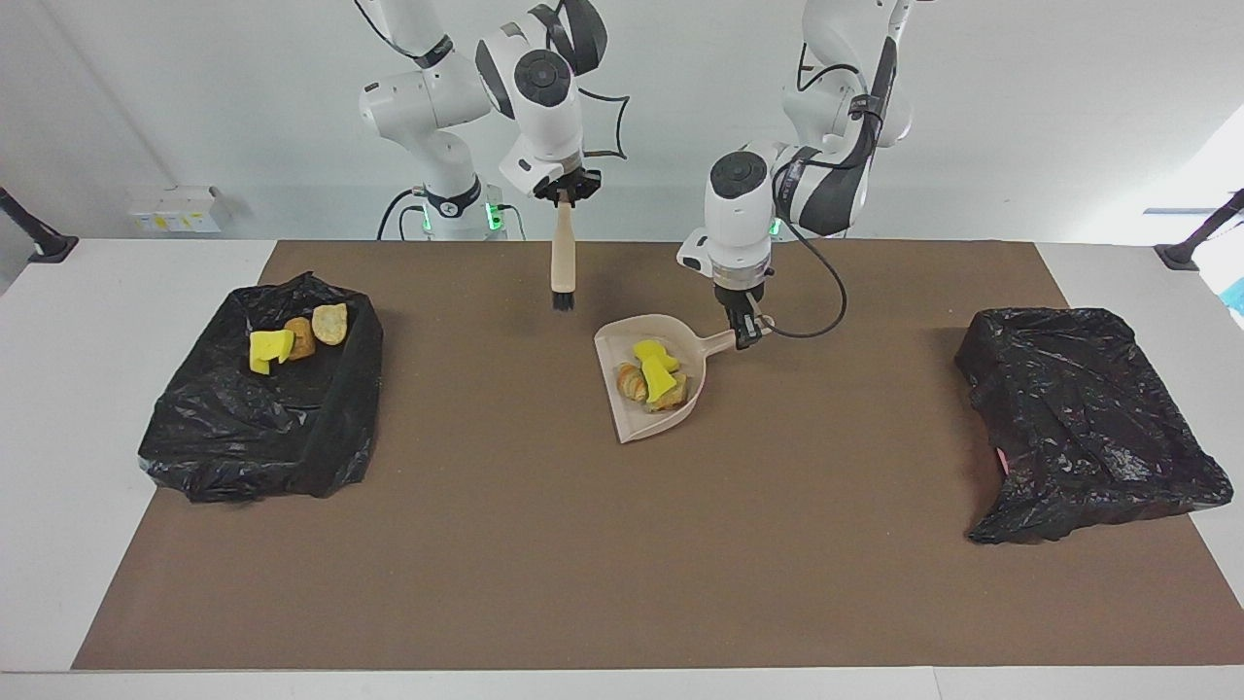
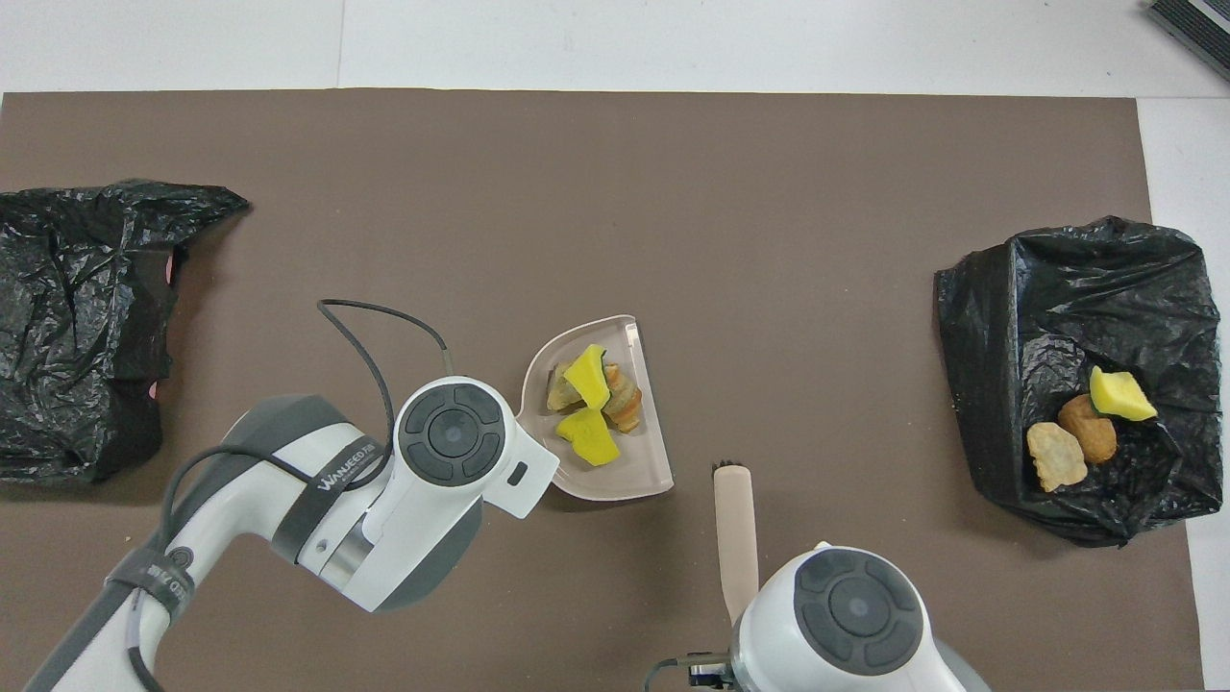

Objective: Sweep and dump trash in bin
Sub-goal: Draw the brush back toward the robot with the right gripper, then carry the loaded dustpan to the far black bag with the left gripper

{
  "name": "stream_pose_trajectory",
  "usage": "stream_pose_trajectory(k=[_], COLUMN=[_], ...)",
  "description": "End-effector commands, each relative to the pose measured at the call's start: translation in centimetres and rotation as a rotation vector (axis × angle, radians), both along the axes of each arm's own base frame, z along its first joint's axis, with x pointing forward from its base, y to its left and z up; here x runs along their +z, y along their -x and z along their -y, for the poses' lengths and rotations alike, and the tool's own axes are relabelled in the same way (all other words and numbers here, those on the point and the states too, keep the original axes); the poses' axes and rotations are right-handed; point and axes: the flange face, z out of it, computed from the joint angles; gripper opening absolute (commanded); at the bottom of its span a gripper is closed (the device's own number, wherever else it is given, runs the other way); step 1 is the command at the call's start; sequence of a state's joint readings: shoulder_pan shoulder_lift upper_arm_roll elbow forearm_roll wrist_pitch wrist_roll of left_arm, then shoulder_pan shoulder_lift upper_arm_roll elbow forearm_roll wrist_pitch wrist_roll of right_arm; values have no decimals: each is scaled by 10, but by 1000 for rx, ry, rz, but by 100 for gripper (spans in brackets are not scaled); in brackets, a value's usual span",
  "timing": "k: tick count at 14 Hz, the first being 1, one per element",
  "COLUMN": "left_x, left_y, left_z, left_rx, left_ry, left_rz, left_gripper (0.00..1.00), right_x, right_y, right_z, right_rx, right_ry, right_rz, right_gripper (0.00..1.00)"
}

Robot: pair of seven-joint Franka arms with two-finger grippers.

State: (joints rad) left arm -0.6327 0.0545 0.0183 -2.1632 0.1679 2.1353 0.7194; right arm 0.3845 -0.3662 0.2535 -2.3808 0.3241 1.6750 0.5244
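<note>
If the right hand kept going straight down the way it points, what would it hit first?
Probably the bare brown mat: the right hand holds the wooden brush bristles-down over it, beside the beige dustpan.

Open brown mat (image 1: 544, 544) lies between the dustpan (image 1: 646, 418) and either black-bagged bin (image 1: 262, 428), nothing standing between.

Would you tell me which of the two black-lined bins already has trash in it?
The bin at the right arm's end of the table does: a yellow chunk and two tan lumps lie inside. The bin at the left arm's end shows only black liner.
</note>
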Motion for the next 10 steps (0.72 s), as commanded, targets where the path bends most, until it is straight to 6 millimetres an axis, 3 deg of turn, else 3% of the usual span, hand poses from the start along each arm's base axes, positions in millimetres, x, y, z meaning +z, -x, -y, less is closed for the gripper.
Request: stream_pose_trajectory(k=[1, 2, 7, 10], left_x=[0, 0, 4, 18], left_y=[-6, -9, -55, -81], left_z=[-14, -16, -74, -119], left_rx=[-15, -11, -70, -108], left_ry=[7, 13, 177, 319], left_rz=[24, 32, 30, 14], left_gripper=[0, 0, 0, 0], right_x=[-1, -1, -5, -39], right_y=[0, 0, -2, 0], right_z=[-1, -1, -2, -40], right_rx=[-16, -16, -25, -49], right_ry=[-21, -21, -18, -20], right_rz=[11, 11, 7, 14], right_gripper=[0, 0, 0, 0])
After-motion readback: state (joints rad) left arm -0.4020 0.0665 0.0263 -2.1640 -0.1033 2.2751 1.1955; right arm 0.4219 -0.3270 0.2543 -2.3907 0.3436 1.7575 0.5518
